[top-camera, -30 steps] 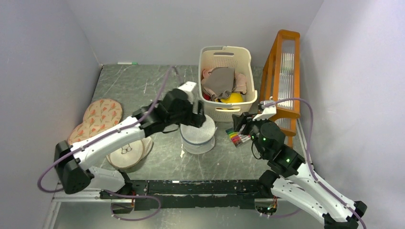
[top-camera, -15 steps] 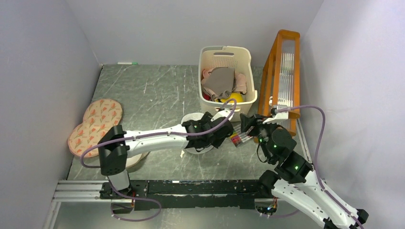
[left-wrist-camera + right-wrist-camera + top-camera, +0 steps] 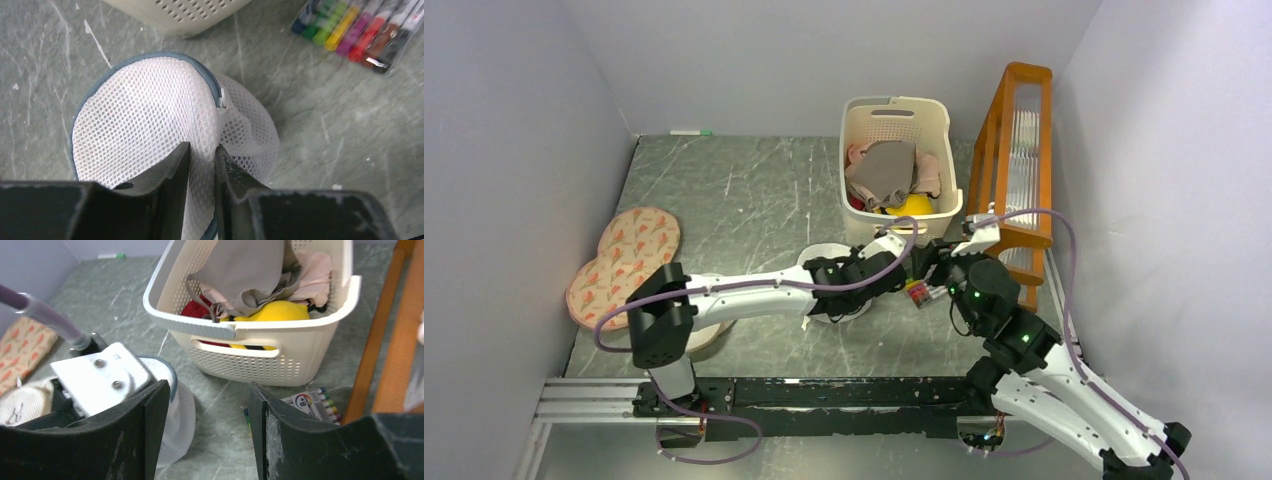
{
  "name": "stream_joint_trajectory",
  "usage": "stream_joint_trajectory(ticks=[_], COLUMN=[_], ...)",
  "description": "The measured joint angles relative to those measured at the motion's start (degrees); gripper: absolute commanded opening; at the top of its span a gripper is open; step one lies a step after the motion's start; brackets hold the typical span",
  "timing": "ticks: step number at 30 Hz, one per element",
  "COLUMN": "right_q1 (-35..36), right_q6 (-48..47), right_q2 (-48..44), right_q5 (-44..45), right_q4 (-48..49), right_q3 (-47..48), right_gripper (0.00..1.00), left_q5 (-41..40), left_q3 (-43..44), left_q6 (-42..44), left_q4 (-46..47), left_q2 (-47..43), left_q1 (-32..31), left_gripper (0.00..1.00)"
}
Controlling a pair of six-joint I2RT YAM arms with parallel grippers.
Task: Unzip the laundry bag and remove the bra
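The left gripper (image 3: 201, 155) pinches a mesh fold of the laundry bag (image 3: 145, 110), just before the basket (image 3: 280, 365) — zip seemingly shut (bra unseen). The right gripper (image 3: 206, 390), jaws apart and empty, likely needs the zip pull (image 3: 223, 96) next.

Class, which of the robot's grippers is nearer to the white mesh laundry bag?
Left. The left gripper pinches the mesh of the laundry bag between its fingers. The right gripper hangs open beside the bag, not touching it.
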Motion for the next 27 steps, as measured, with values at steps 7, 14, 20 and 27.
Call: stream_joint_trajectory(ticks=[7, 14, 20, 27], right_q1=[0.0, 0.0, -0.02, -0.02], right_q6=[-1.49, -0.74, -1.79, -2.23], right_q2=[7.74, 11.13, 13.66, 20.33], right_q5=[-5.6, -11.87, -22.1, -35.41], right_q4=[1.49, 5.2, 13.53, 22.8], right_q3=[0.0, -0.59, -3.89, -6.51], right_gripper=[0.59, 0.59, 0.67, 0.63], left_q5=[-0.39, 2.8, 7.26, 11.08], left_q3=[-9.75, -17.59, -19.19, -22.12], left_q6=[1.4, 7.76, 14.53, 18.73], left_q4=[2.21, 5.27, 5.75, 6.95], left_q2=[-9.84, -23.08, -28.24, -31.39], left_q1=[0.2, 2.86, 4.48, 4.48], left_gripper=[0.15, 0.08, 0.07, 0.07])
